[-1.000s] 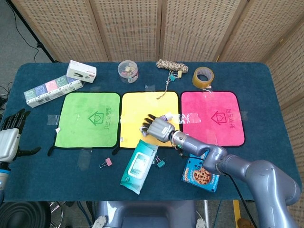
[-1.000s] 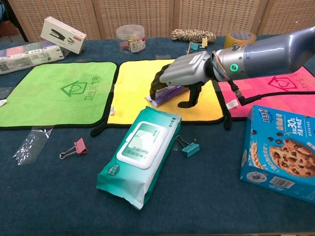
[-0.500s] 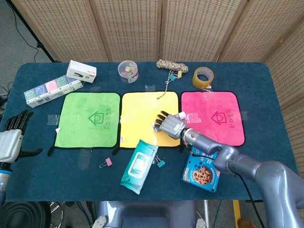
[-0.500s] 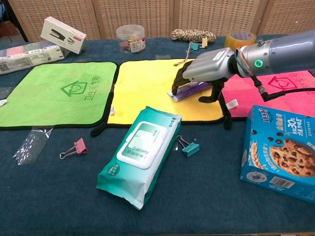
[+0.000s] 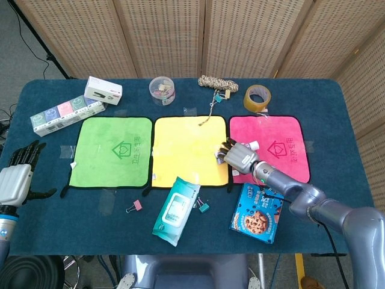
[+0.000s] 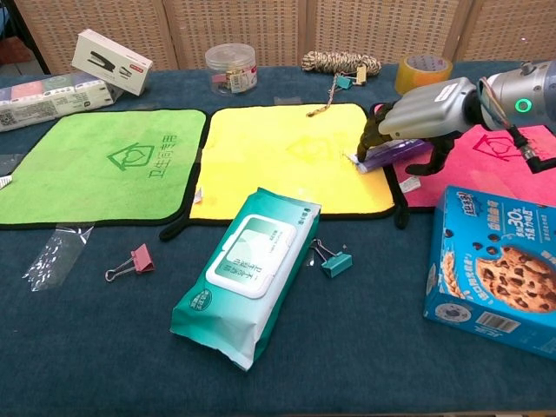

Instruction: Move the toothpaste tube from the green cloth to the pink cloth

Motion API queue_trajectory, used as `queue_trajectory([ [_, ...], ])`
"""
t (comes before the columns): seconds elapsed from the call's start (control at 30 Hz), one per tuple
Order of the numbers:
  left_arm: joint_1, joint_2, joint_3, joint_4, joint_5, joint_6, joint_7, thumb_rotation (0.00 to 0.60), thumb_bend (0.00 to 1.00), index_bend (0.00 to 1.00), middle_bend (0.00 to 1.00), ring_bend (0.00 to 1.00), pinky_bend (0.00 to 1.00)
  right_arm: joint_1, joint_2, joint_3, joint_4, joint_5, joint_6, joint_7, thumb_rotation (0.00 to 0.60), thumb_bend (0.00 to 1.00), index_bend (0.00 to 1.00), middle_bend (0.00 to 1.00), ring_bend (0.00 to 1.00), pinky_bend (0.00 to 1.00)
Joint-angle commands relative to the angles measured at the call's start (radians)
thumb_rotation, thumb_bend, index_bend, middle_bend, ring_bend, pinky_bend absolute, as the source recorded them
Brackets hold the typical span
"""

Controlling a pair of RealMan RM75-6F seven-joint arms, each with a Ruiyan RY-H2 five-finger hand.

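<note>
A: Starting at the left, where do we stand? Our left hand point(image 5: 17, 174) hovers over the table's left edge, fingers spread and holding nothing. The green cloth point(image 6: 104, 165) is bare, so the pick-up part is done.

B: Agreed. Moving right, the yellow cloth point(image 6: 278, 156) has nothing resting on it either, apart from the tube's crimped end hanging over its right edge. Our right hand point(image 6: 408, 117) has its fingers wrapped around the purple toothpaste tube point(image 6: 387, 156), which straddles the seam between the yellow cloth and the pink cloth point(image 5: 283, 144).

A: So what's left is, by our reckoning, the last stretch: slide it fully onto the pink cloth and let go. (The cookie box point(image 6: 495, 269) sits just in front of that cloth, something we'd want the forearm to stay clear of.)

B: And against the earlier frames? A second ago we held the tube over the middle of the yellow cloth; half a second ago, over its right part. Now it reaches the pink cloth's left edge. The wet-wipes pack point(image 6: 248, 274) and the binder clips have not shifted, nor has our left hand.
</note>
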State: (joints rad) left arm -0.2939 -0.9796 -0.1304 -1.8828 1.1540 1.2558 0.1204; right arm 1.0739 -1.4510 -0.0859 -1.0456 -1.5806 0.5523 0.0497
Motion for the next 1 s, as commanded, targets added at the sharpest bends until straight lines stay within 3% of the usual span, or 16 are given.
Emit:
queue_trajectory([
  [0.03, 0.0, -0.001, 0.0, 0.0, -0.001, 0.0, 0.001, 0.6, 0.0, 0.0, 0.0, 0.0, 0.0, -0.011, 0.012, -0.008, -0.002, -0.001, 0.007, -0.002, 0.6, 0.53, 0.22, 0.16, 0.02, 0.0],
  [0.7, -0.004, -0.011, 0.003, -0.008, 0.0, -0.006, 0.024, 0.6, 0.0, 0.0, 0.0, 0.0, 0.0, -0.095, 0.094, -0.033, -0.009, 0.018, 0.04, -0.014, 0.6, 0.53, 0.22, 0.16, 0.02, 0.0],
  [1.0, -0.006, -0.014, 0.003, -0.009, -0.004, -0.008, 0.033, 0.6, 0.0, 0.0, 0.0, 0.0, 0.0, -0.113, 0.12, -0.02, -0.018, 0.025, 0.057, -0.024, 0.6, 0.53, 0.22, 0.16, 0.02, 0.0],
])
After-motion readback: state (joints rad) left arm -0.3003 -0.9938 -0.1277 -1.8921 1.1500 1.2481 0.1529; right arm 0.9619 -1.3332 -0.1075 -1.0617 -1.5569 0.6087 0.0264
